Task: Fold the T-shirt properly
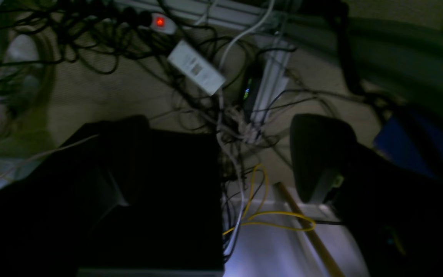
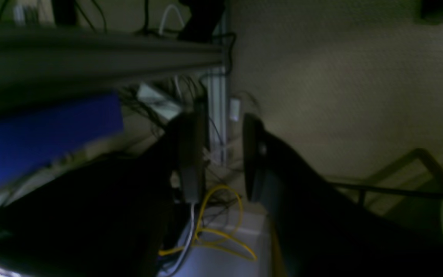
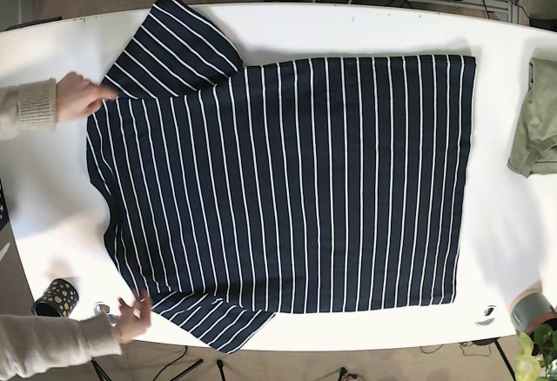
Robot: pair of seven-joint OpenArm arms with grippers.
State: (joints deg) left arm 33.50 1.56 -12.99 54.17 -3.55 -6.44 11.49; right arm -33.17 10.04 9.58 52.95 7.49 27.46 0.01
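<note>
A navy T-shirt (image 3: 296, 190) with thin white stripes lies spread flat on the white table (image 3: 505, 250) in the base view, both sleeves at the left end. A person's hand (image 3: 78, 96) rests at the upper sleeve and another hand (image 3: 132, 316) touches the lower sleeve. Neither arm shows in the base view. My left gripper (image 1: 252, 154) hangs open over the floor with nothing between its dark fingers (image 1: 321, 154). The right gripper (image 2: 221, 157) is mostly shut and holds nothing. The shirt is out of both wrist views.
A green cloth (image 3: 535, 129) lies at the table's right edge. A dotted black cup (image 3: 57, 297) stands at the front left and a plant (image 3: 535, 350) at the front right. Tangled cables (image 1: 221, 115), a lit power strip (image 1: 160, 22) and a yellow cable (image 1: 267, 215) cover the floor.
</note>
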